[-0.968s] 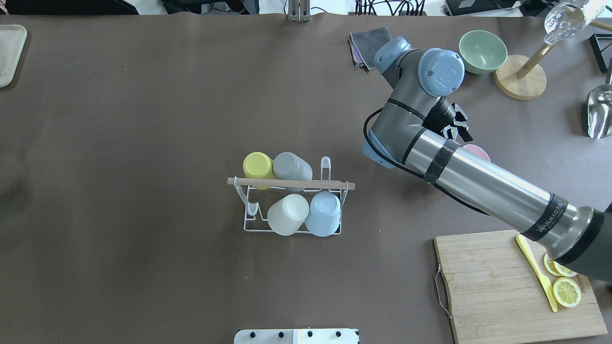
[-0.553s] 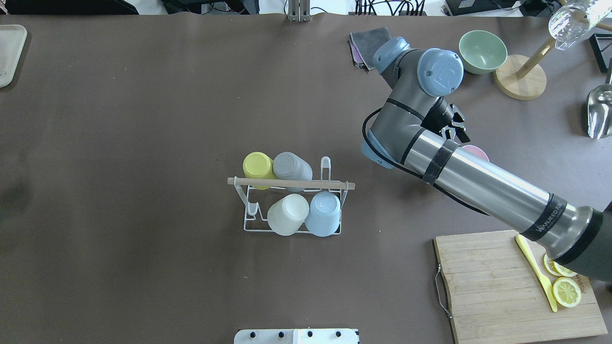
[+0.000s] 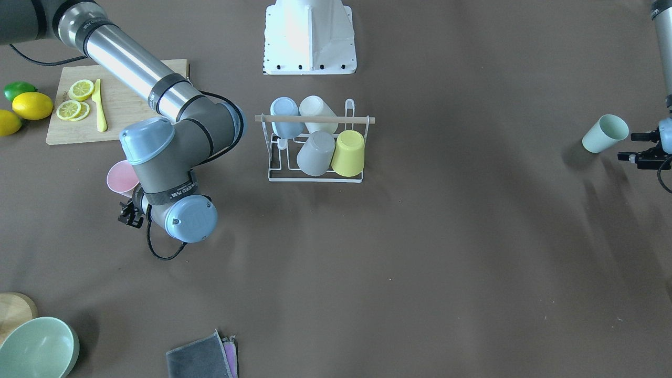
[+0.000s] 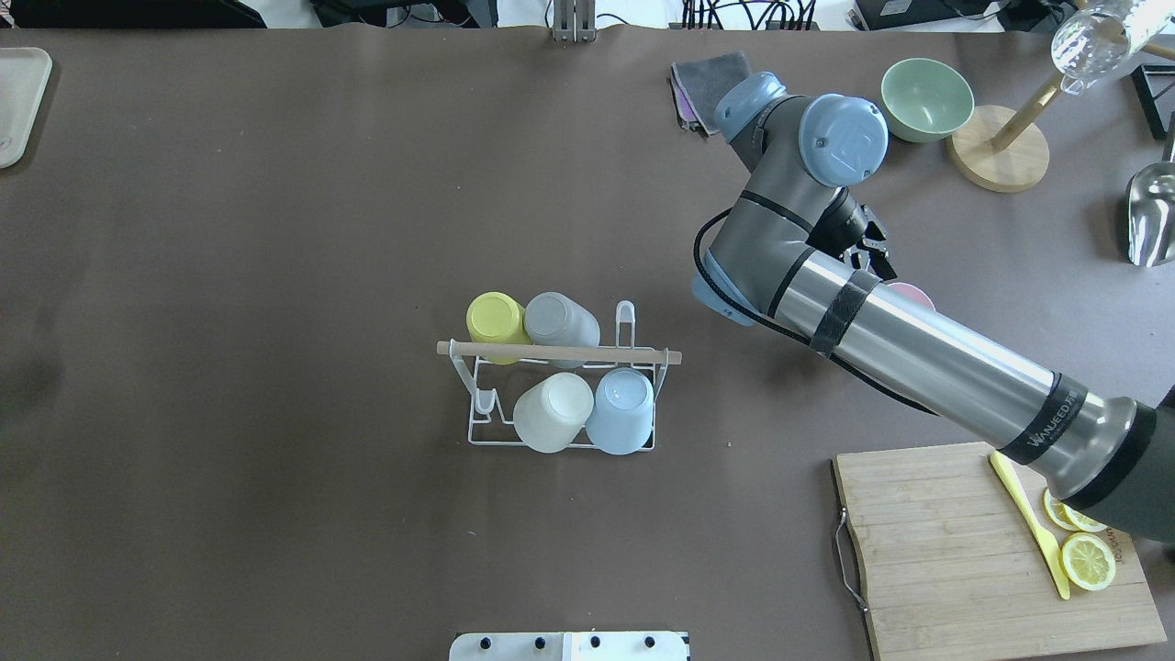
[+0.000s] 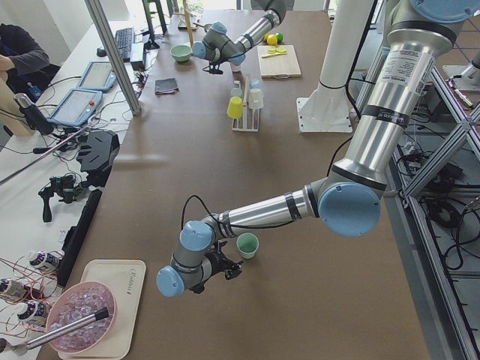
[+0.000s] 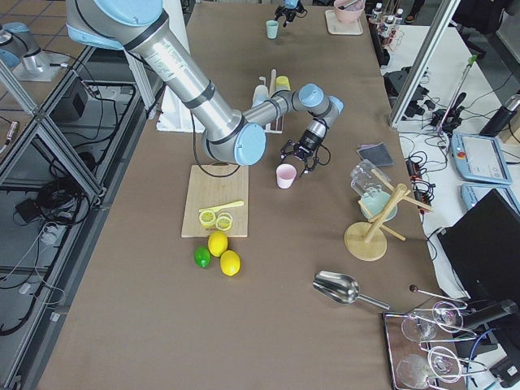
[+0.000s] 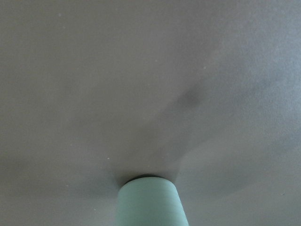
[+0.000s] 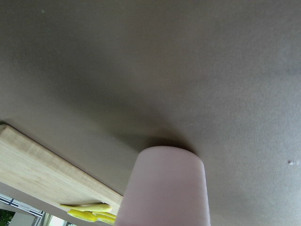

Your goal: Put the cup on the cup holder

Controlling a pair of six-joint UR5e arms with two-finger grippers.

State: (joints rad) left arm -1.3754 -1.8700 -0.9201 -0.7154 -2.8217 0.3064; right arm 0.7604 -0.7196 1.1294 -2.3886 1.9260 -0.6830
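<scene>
Overhead exterior shows the worktop (image 4: 275,184) with the right arm (image 4: 918,353) reaching past the holder (image 4: 560,353), which carries four upturned cups (image 4: 551,413) and has two prongs free. The pink cup (image 3: 118,177) stands upright, well apart from it. The right tool (image 6: 301,157) sits just beside that cup, fingers spread and gripping nothing, likely lining up a grasp. Far off, the left tool (image 3: 638,147) hangs released by a mint cup (image 3: 605,133).

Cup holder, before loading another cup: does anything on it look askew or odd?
Nothing stands out. The cup holder stands upright; the yellow cup, grey cup, cream cup and blue cup sit upside down on its prongs.
</scene>
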